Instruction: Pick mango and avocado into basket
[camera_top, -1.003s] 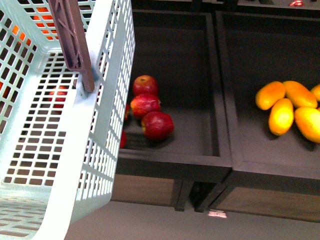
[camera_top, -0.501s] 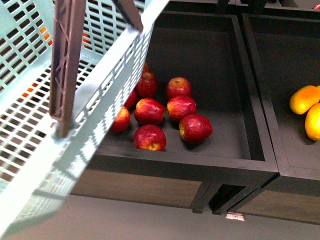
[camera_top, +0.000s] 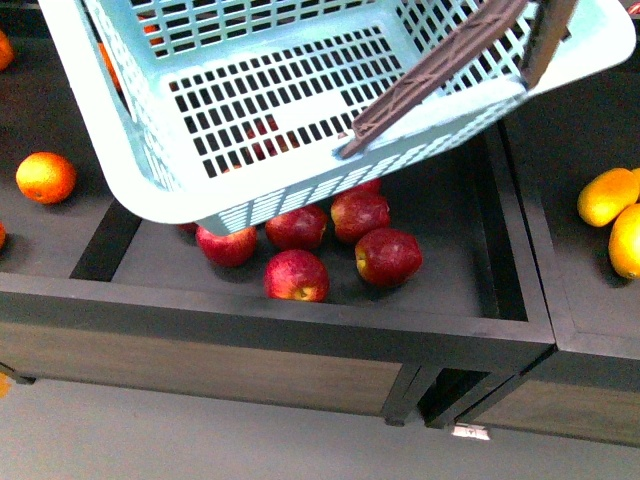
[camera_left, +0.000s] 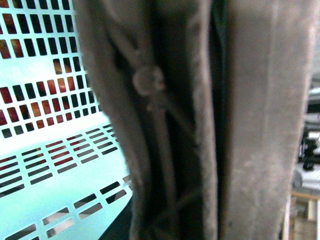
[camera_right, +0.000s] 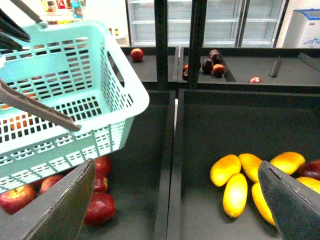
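The aqua slotted basket (camera_top: 300, 120) hangs tilted above the apple bin, its brown handle (camera_top: 430, 75) lying across its rim. In the left wrist view that handle (camera_left: 175, 125) fills the picture beside the basket's slotted wall (camera_left: 50, 125); my left gripper is shut on it, and its fingers do not show apart. Yellow-orange mangoes (camera_right: 236, 195) lie grouped in the right-hand bin, two of them at the front view's edge (camera_top: 605, 195). My right gripper (camera_right: 177, 210) is open, empty, above the divider between bins, left of the mangoes. The avocado is at the right edge of the right wrist view, beside the mangoes.
Red apples (camera_top: 298, 275) lie in the dark bin under the basket. Round oranges (camera_top: 45, 177) sit in the bin to the left. Raised black dividers (camera_top: 525, 260) separate the bins. A back shelf holds dark fruit (camera_right: 214, 62), with glass-door fridges behind.
The basket has swung from the left side up and across the top of the front view. The view has shifted left, bringing the oranges in and pushing the mangoes to the right edge.
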